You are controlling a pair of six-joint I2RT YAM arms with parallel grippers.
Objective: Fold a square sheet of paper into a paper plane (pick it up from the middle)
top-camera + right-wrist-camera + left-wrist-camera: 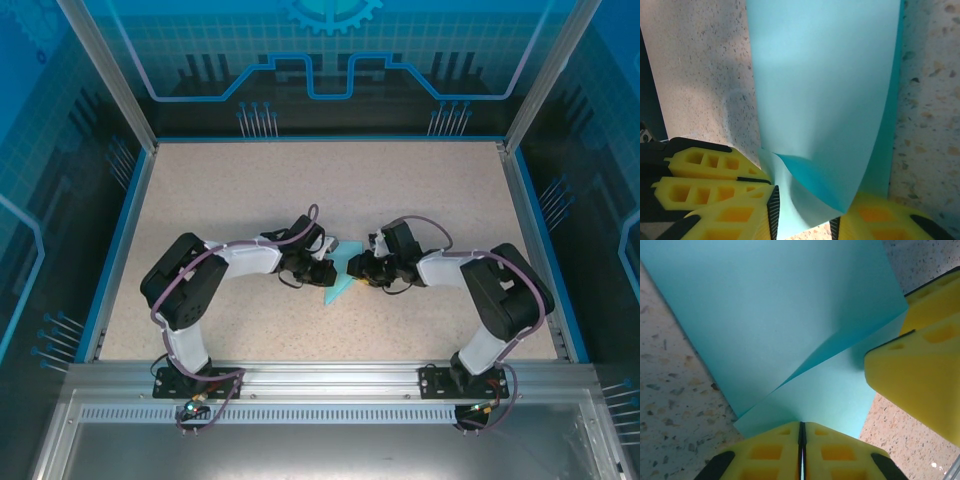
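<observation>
The square sheet of paper (340, 283) is light cyan, partly folded, and lies mid-table between both grippers. In the left wrist view the paper (790, 315) shows a diagonal fold, and my left gripper (801, 429) is shut on its near edge. Yellow fingers (920, 375) of the right gripper reach in from the right. In the right wrist view a curled flap of the paper (825, 75) hangs between the pads of my right gripper (802, 222), whose jaws stand apart around it. The left gripper's fingers (705, 175) show at lower left. From above, left gripper (327, 269) and right gripper (358, 268) nearly meet.
The speckled beige table (330, 190) is bordered by a blue rim and aluminium rails (320, 375) along the near edge. Blue patterned walls enclose the cell. Both arms bend inward from their bases at the bottom.
</observation>
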